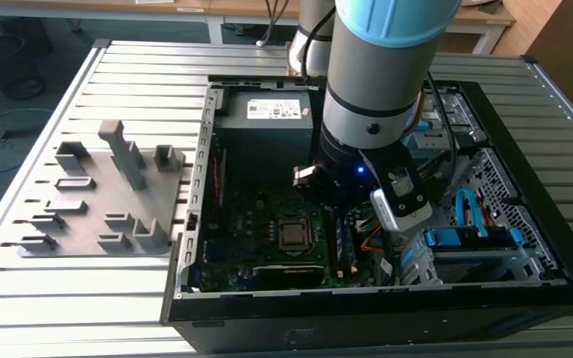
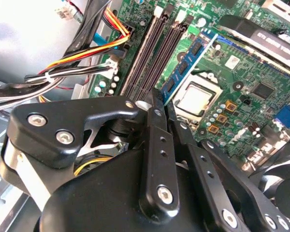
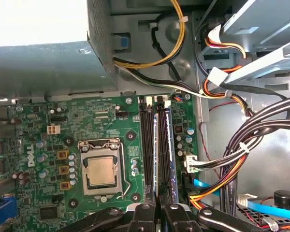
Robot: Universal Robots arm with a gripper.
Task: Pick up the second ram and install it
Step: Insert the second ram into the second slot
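Note:
My gripper reaches down inside the open computer case over the memory slots, right of the CPU socket in the first wrist view. It is shut on the second ram, a thin blue stick seen edge-on between the fingertips and running along a slot. The second wrist view shows the stick's blue face with dark chips, one end at the gripper. Whether it is seated in the slot or just above it I cannot tell. Another memory stick stands in a slot beside it. The exterior view shows the gripper low over the motherboard.
Bundled cables hang close beside the slots, and the power supply box lies beyond them. A drive cage with blue cables fills the case on the exterior view's right. The grey holder tray lies outside the case on the exterior view's left.

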